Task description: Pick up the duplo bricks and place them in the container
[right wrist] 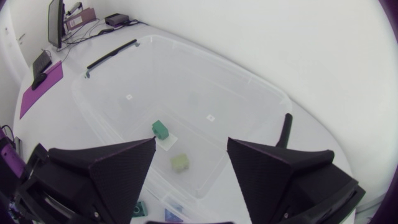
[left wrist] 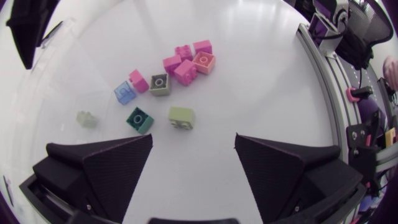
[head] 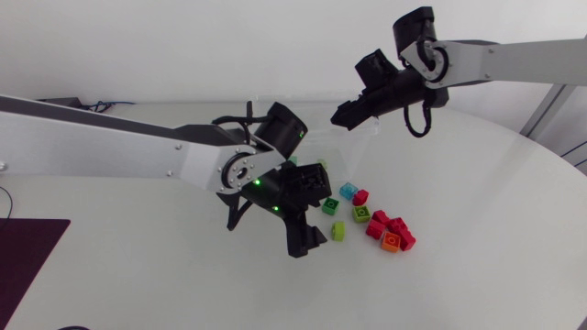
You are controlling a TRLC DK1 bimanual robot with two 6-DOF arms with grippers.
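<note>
Looking down from the head cam: my left tool (head: 307, 241) hangs low over the desk (head: 486, 238), just beside the duplo bricks (head: 361, 214). They lie loose: a lime brick (head: 337, 231) nearest me, greens, 1 blue, and a red clump (head: 387, 227) w/ 1 orange. My right tool (head: 341, 116) sits above the clear container (head: 365, 137), well apart from the loose ones.

Left wrist cam: my fingers stand wide apart w/ nothing between them. The lime brick (left wrist: 181, 116) is just ahead and a dark green brick (left wrist: 139, 119) lies near it. The red clump's pieces touch each other, farther on.

Right wrist cam: fingers spread too, empty, over the container. 2 bricks lie on its floor, apart: a dark green one (right wrist: 160, 129) and a pale green one (right wrist: 180, 162).

Risks, as I judge them:
- My broad fingers could shove the dark green neighbour while closing on the lime brick.
- A corner grip may let the brick twist out on the lift.
- The clump could come up as 2 or scatter.
- The container wall is clear, so a carried brick may clip the rim.
- My right arm occupies the drop spot, so the 2 arms could collide.

Writing: none legible. There's a small white patch (right wrist: 168, 142) under the dark green one, too small to read.
</note>
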